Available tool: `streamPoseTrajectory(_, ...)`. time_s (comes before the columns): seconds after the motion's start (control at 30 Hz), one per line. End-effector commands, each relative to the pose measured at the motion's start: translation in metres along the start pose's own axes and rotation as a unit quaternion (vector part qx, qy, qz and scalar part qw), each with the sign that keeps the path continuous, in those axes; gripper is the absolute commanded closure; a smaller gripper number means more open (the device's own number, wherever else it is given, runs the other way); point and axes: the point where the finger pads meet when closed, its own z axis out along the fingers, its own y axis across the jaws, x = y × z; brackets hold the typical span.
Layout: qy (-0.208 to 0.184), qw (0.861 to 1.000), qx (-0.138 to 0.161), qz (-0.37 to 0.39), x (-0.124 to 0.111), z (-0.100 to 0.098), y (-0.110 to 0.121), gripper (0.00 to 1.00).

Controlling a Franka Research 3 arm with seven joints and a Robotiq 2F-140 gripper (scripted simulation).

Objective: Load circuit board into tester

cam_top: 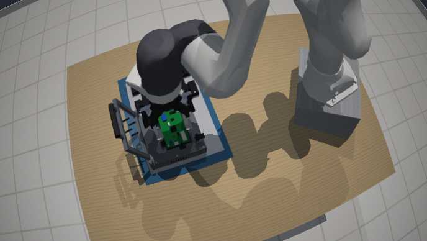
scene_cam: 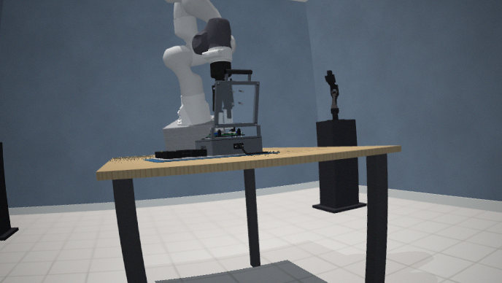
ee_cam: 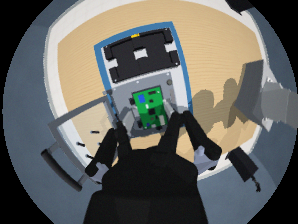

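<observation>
Green board point(cam_top: 172, 130) seen lying flat in tester point(cam_top: 180, 156) on desk point(cam_top: 279, 192), tray point(ee_cam: 141, 56) left bare. Fingers released, parted above board, nothing held. Placing step judged done. Lid point(cam_top: 124, 124) upright, unlatched. Next move: handle point(cam_top: 113, 120) to be reached, lid swung down.

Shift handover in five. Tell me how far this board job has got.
Done: the circuit board lies in the tester, off the tray. In hand: nothing; the gripper hangs above it, jaws open. Left: the lid stands upright and needs closing. Pin seating cannot be judged.
</observation>
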Motion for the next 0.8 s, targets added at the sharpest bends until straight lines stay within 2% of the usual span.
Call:
streamPoseTrajectory(0.0,0.000,1.000,-0.006,-0.004,-0.001,-0.008,0.004,0.42)
streamPoseTrajectory(0.13,0.000,1.000,-0.006,-0.004,-0.001,-0.022,0.004,0.42)
streamPoseTrajectory(0.2,0.000,1.000,-0.006,-0.004,-0.001,-0.022,0.004,0.42)
streamPoseTrajectory(0.7,0.000,1.000,-0.006,-0.004,-0.001,-0.095,0.003,0.42)
streamPoseTrajectory(0.77,0.000,1.000,-0.006,-0.004,-0.001,-0.095,0.003,0.42)
